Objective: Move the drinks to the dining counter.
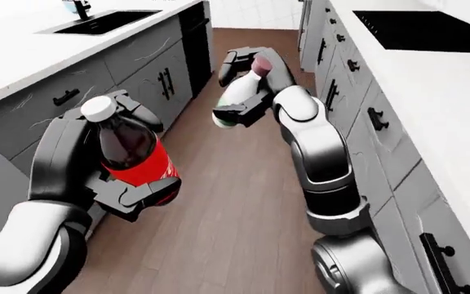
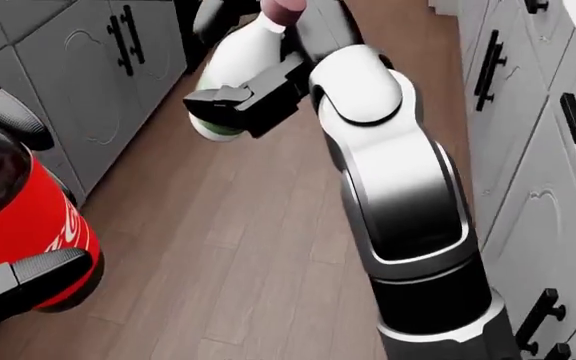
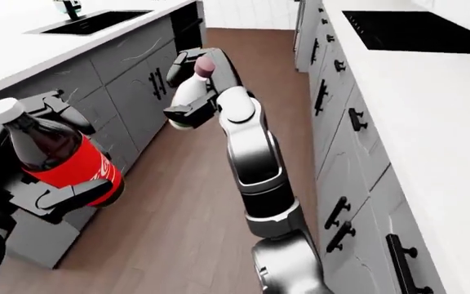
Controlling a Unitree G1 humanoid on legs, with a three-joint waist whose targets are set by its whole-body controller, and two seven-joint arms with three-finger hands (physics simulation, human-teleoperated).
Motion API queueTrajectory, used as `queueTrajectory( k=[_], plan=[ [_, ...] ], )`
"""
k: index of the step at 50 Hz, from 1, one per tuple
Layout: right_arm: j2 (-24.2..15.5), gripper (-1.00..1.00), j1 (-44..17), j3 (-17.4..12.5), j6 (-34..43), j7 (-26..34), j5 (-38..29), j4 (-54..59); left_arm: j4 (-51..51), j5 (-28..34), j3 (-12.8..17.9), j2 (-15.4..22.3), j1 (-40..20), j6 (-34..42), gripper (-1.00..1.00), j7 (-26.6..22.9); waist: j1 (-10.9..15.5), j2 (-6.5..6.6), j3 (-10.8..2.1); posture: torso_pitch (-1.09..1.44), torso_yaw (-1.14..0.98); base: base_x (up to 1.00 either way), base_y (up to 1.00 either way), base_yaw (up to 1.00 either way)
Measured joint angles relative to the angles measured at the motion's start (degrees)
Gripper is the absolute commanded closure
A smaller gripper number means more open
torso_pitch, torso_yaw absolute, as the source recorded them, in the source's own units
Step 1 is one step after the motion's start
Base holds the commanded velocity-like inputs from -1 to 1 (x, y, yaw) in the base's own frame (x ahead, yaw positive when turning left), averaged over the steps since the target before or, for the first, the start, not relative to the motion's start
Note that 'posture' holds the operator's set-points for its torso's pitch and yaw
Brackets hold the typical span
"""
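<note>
A cola bottle [image 1: 133, 153] with a red label and a white cap stands upright in my left hand [image 1: 119, 176], low at the left of the left-eye view; the fingers are shut round its body. A white bottle [image 2: 238, 60] with a pink cap and a green base sits in my right hand [image 1: 233, 86], held out over the floor near the top middle. Its black fingers are shut on it from above and below. The right arm [image 2: 398, 187] covers the middle of the head view.
I am in an aisle of wooden floor [image 1: 219, 208]. On the left runs a grey-cabinet counter [image 1: 23, 55] with a black sink [image 1: 96, 21]. On the right runs a white counter [image 1: 439, 92] with a black cooktop [image 1: 419, 27] and black-handled cabinets [image 1: 373, 122].
</note>
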Motion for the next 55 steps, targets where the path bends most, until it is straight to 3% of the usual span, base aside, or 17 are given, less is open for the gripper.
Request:
queueTrajectory(
  k=[3, 5, 10, 14, 16, 18, 20, 27, 29, 34, 39, 43, 48, 49, 52, 55],
  plan=[
    [-0.38, 1.00, 1.07, -0.86, 0.37, -0.22, -0.60, 0.79, -0.14, -0.74, -1.04, -0.17, 0.54, 0.50, 1.00, -0.60, 0.17, -0.15, 0.06, 0.00, 0.00, 0.00, 0.00, 1.00],
    [-0.39, 1.00, 1.14, -0.88, 0.93, -0.37, -1.01, 1.24, -0.12, -1.04, -0.70, 0.09, 0.38, 0.66, 1.00, -0.68, 0.40, 0.77, -0.01, 0.00, 0.00, 0.00, 0.00, 1.00],
    [-0.09, 1.00, 1.08, -0.49, 1.07, -0.20, -1.06, 0.56, -0.37, -0.91, 0.51, 0.26, -0.52, 0.49, 1.00, -0.57, 0.04, 5.11, 0.53, 0.00, 0.00, 0.00, 0.00, 1.00],
    [-0.02, 1.00, 0.54, -0.55, 0.40, -0.17, -1.01, 0.71, -0.51, -0.32, 0.26, 0.10, -0.01, -0.16, 1.00, -0.96, 0.24, 8.97, -0.01, 0.00, 0.00, 0.00, 0.00, 1.00],
    [0.56, 1.00, 0.89, 0.01, 0.09, -0.19, -0.88, 0.84, 0.25, 0.21, 0.58, -0.08, 0.51, 0.14, 1.00, -1.10, 1.16, 8.23, 0.46, 0.00, 0.00, 0.00, 0.00, 1.00],
    [1.02, 1.00, 1.28, 1.12, 0.40, 0.34, -0.37, 1.32, 0.73, 0.45, 0.96, 0.10, 0.94, 0.88, 1.00, -0.83, 2.03, 7.74, 0.06, 0.00, 0.00, 0.00, 0.00, 1.00],
    [1.07, 1.00, 1.31, 1.50, 0.80, 0.83, 0.03, 1.40, 0.65, 0.30, 1.11, 0.39, 0.44, 1.09, 1.00, -0.54, 2.24, 6.33, -0.37, 0.00, 0.00, 0.00, 0.00, 1.00],
    [0.96, 1.00, 0.83, 0.75, 0.37, 0.57, -0.57, -0.84, 0.00, -0.99, 1.63, 0.84, 0.22, 0.18, 1.00, 0.10, 1.15, 1.75, 0.60, 0.00, 0.00, 0.00, 0.00, 1.00],
    [0.74, 1.00, 0.69, 0.53, 0.08, 0.50, -0.69, -0.82, 0.05, -1.14, 1.60, 0.81, -0.24, 0.13, 1.00, 0.11, 0.49, -0.09, -0.15, 0.00, 0.00, 0.00, 0.00, 1.00],
    [0.23, 1.00, 2.10, -0.56, 1.06, 0.10, -1.65, 0.24, -0.34, -1.50, 0.37, 0.08, -0.19, 1.19, 1.00, -0.85, 0.50, 0.73, -0.02, 0.00, 0.00, 0.00, 0.00, 1.00],
    [0.29, 1.00, 1.94, -0.22, 1.08, 0.36, -1.52, -0.25, -0.31, 0.68, 0.25, -0.78, -1.75, 1.82, 1.00, -1.93, 0.19, 4.75, 0.58, 0.00, 0.00, 0.00, 0.00, 1.00],
    [0.30, 1.00, 1.35, -0.30, 1.21, 0.51, -1.47, -1.10, -0.42, 0.90, 0.53, -0.67, -3.54, 2.99, 1.00, -2.04, 0.20, 8.61, 0.11, 0.00, 0.00, 0.00, 0.00, 1.00],
    [1.82, 1.00, 1.28, 2.44, 1.13, 1.63, 0.12, -0.44, 0.08, 3.25, 1.40, -1.14, -3.52, 4.71, 1.00, -2.08, 0.71, 6.38, 1.57, 0.00, 0.00, 0.00, -0.02, 0.20],
    [1.76, 1.00, 1.28, 2.40, 1.45, 1.90, 0.55, -0.34, 0.24, 3.57, 1.07, -1.36, -4.26, 5.14, 1.00, -2.40, 0.44, 6.40, 1.52, 0.00, 0.00, 0.00, -0.92, 0.00],
    [1.15, 1.00, 1.19, 1.38, 2.69, 1.76, 0.68, -0.81, 0.24, 4.01, 0.65, -1.51, -5.52, 5.88, 1.00, -3.40, -0.26, 8.06, 0.57, 0.00, 0.00, 0.00, -1.00, 0.00],
    [0.51, 1.00, 0.91, 0.12, 2.56, 1.06, 0.39, -2.26, -0.23, 4.40, 0.76, -1.57, -5.74, 5.75, 1.00, -3.63, -0.32, 7.66, 0.14, 0.00, 0.00, 0.00, -1.00, 0.00]
  ],
)
